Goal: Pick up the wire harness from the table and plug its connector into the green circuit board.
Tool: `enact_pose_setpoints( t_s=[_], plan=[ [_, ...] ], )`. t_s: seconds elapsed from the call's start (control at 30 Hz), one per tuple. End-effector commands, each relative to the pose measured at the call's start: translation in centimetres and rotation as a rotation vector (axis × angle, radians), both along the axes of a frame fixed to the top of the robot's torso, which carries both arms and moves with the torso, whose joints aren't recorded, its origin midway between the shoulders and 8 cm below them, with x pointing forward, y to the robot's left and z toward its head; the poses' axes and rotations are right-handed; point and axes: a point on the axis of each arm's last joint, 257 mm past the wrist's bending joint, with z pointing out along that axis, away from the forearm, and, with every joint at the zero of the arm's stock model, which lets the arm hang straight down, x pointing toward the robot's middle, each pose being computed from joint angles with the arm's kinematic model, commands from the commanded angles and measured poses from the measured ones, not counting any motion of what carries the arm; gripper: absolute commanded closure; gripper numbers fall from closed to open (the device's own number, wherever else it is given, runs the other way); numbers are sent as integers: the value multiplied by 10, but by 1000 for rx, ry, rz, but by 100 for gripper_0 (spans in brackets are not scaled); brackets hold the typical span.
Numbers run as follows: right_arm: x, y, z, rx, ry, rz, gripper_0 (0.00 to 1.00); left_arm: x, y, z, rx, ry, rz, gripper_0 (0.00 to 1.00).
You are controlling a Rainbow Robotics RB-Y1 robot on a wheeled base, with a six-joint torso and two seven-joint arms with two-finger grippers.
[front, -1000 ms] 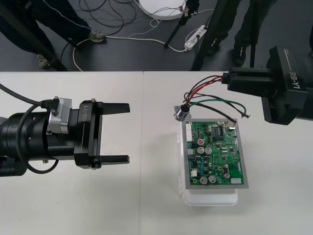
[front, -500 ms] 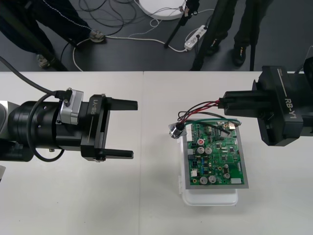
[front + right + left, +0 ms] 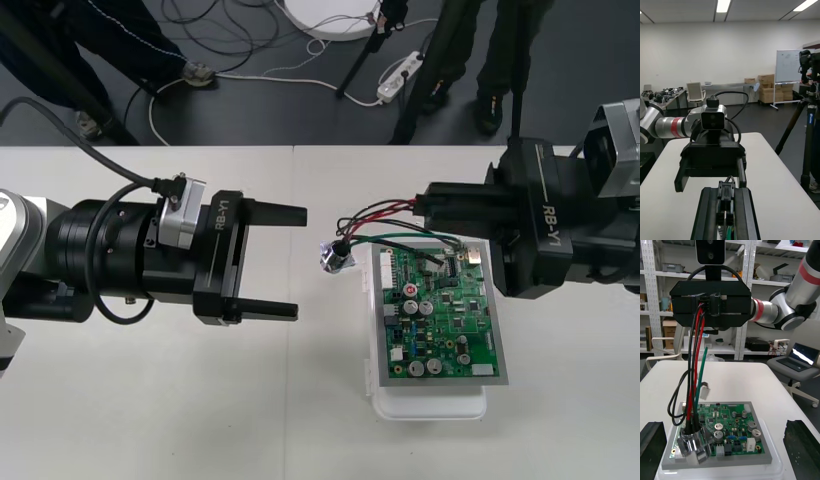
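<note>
- Over the table (image 3: pixel 300 420), front view: the right gripper (image 3: pixel 425 205), at 3 o'clock, pinches the wire harness (image 3: pixel 383 212). Its metal socket (image 3: pixel 335 257) dangles at 10 o'clock of the green circuit board (image 3: pixel 440 315). The left gripper (image 3: pixel 300 262), at 9 o'clock, gapes.
- Right wrist view: fingers (image 3: pixel 745 217) clamp the black plug (image 3: pixel 726 197).
- Left wrist view: wide-apart fingers (image 3: pixel 653 440) flank the socket.
</note>
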Motion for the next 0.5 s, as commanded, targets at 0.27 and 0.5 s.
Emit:
enact_pose_setpoints(
  t_s=[0.27, 0.5],
  plan=[
    [-9, 21, -5, -30, -46, 29, 100, 18, -4, 19, -10, 37, 50, 8],
    [-7, 27, -7, -12, -27, 25, 100, 18, -2, 19, -3, 46, 53, 8]
  ],
)
